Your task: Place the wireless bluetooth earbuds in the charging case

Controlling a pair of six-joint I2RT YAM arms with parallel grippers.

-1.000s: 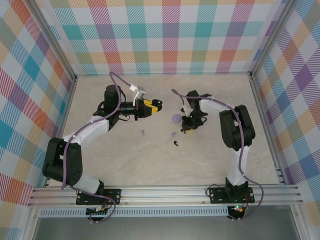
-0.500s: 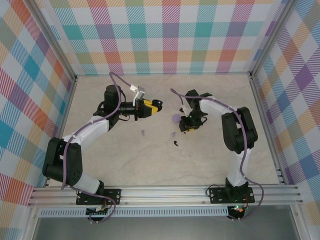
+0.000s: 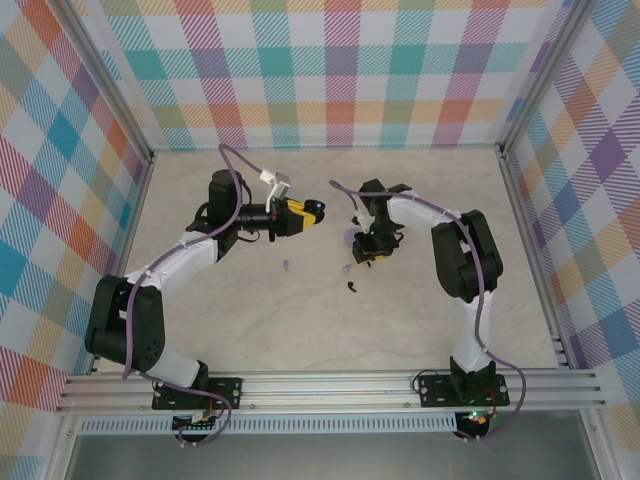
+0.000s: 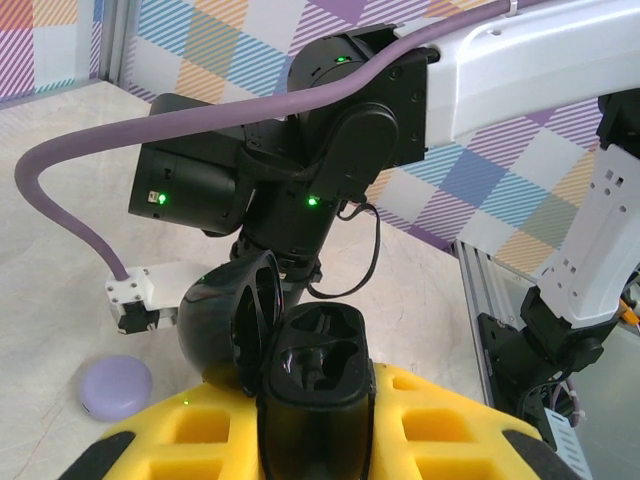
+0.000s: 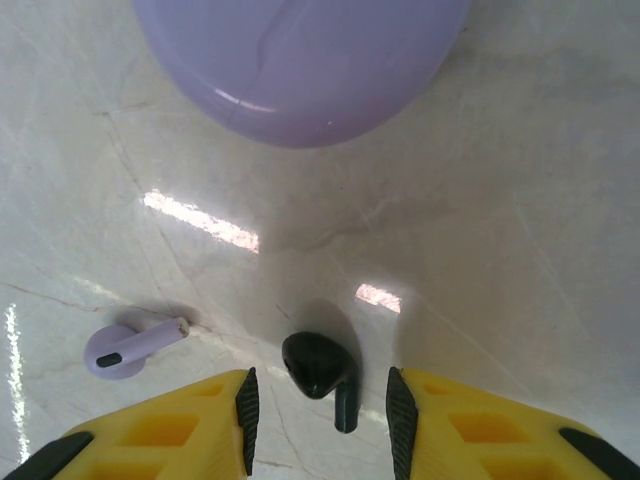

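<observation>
Left gripper [image 4: 316,425]: clenched on the black case [image 4: 318,372], its yellow fingers [image 4: 200,430] pressing both sides of the base.
Black case: held open above the table [image 3: 250,300]; the lid [image 4: 228,318] is tipped back to the left of the fingers, and the two moulded pockets face up with nothing in them.
Right gripper [image 5: 319,405]: released, lowered close to the table, pads spread apart.
Black earbud [image 5: 320,368]: lies on the table between the right fingers [image 5: 185,430], touching neither pad, stem pointing back toward the gripper.
Lilac earbud [image 5: 131,347]: on the table just outside the left-hand pad.
Lilac disc [image 5: 300,60]: beyond the right fingertips, apart from both earbuds.
Other earbuds: one black [image 3: 353,289] and one lilac [image 3: 286,265], lying further out on the table.
</observation>
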